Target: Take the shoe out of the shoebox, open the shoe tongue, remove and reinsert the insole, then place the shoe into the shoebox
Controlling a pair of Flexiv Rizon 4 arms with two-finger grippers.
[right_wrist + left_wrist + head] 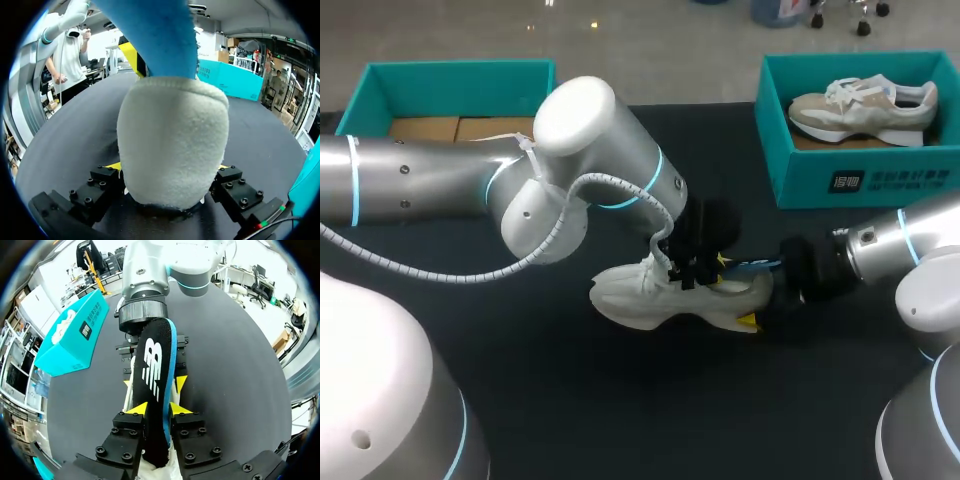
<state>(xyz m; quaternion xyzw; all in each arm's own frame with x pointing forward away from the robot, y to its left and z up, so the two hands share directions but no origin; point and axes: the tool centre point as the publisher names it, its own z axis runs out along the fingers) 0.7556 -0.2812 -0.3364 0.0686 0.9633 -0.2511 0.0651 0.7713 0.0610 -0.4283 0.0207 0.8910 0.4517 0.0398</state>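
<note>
The left pincer [157,409] is drawn narrow, nipping the black, blue-edged insole [152,360] from both sides, so that the insole stands on edge between its fingers and runs ahead of it toward the right pincer [170,170]. The right pincer is spread wide and clamps the heel of the white shoe [640,300] from two sides, with the shoe held clear of the dark surface [520,390] directly under the left pincer. The insole looks half in, half out of the shoe, and I cannot tell which way it is going. Either way, the right pincer should hold the heel firmly while the left moves the insole along the shoe's length, never sideways, lest it fold or snag on the collar. The empty teal shoebox [380,85] sits well apart from both pincers.
</note>
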